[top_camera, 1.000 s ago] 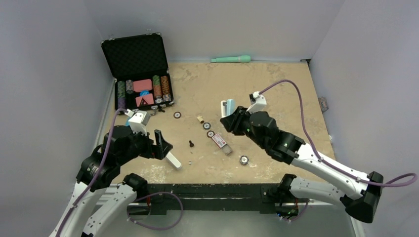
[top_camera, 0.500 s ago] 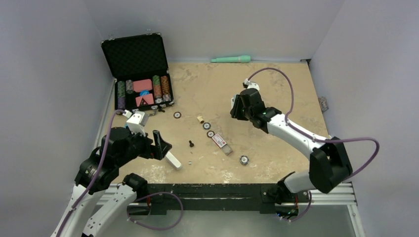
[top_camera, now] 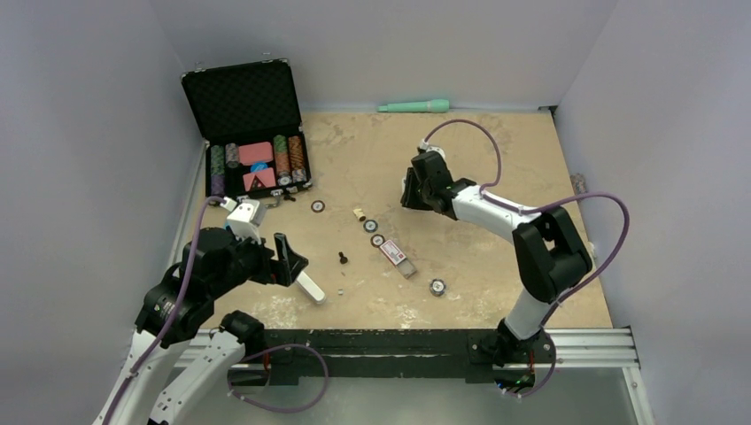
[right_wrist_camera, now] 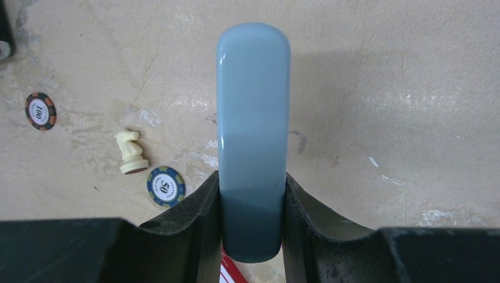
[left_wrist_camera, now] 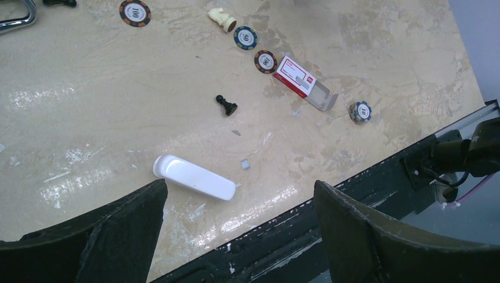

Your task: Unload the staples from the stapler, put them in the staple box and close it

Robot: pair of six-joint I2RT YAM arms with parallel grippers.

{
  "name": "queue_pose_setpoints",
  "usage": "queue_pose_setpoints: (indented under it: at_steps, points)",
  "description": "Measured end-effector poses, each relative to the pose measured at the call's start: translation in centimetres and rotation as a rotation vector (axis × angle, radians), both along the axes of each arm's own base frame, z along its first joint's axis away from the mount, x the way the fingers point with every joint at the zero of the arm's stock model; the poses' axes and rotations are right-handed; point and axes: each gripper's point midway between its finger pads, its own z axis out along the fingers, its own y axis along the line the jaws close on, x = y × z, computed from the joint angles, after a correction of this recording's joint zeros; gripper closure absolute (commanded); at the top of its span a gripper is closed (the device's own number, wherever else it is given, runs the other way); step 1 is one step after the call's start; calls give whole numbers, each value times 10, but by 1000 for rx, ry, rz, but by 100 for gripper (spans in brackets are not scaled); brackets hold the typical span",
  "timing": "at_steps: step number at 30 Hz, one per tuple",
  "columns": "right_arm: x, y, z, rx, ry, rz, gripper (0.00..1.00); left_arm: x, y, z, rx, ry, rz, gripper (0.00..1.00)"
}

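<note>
Beige marbled worktop [top_camera: 354, 150] under me, pale grey walls [top_camera: 398, 44] closing in on three sides, and a teal handle-shaped thing [top_camera: 414, 106] lying along the foot of the far wall. Far left, the black case [top_camera: 241, 99] stands open with its foam-lined lid tipped up; inside I see stacks of poker chips [top_camera: 288, 158] in rows on both sides and pink boxes [top_camera: 255, 152] between them, with something blue tucked in there that I cannot make out. Out on the open surface, a red-and-white staple box [left_wrist_camera: 298, 79] lies flat with a clear sleeve sticking out of one end; whether anything is in it I cannot tell. Loose chips [left_wrist_camera: 245, 38] are scattered around it, a white chess knight [left_wrist_camera: 222, 19] lies on its side just beside one, and a black pawn [left_wrist_camera: 226, 106] lies on its side nearer to me. My left hand [top_camera: 290, 257] hovers near the front edge, fingers wide apart and holding nothing; below it lie a white oblong piece [left_wrist_camera: 194, 178] and, just beside that, a tiny grey square bit [left_wrist_camera: 245, 164]. My right hand [right_wrist_camera: 252, 194] is out over the middle of the worktop, clamped on the pale blue stapler [right_wrist_camera: 253, 106], which juts straight out past my fingertips, above the surface.
</note>
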Motion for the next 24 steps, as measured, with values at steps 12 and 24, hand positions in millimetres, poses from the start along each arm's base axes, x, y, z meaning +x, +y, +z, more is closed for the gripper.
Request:
queue_pose_setpoints:
  at_steps: [12,24]
  points:
    - [4,11,-37,44,68,-45,100,1,-1,-2,-3,9,-3,3]
    - [-6,29,-58,50,89,-15,100,1,-2,-2,3,6,-16,3]
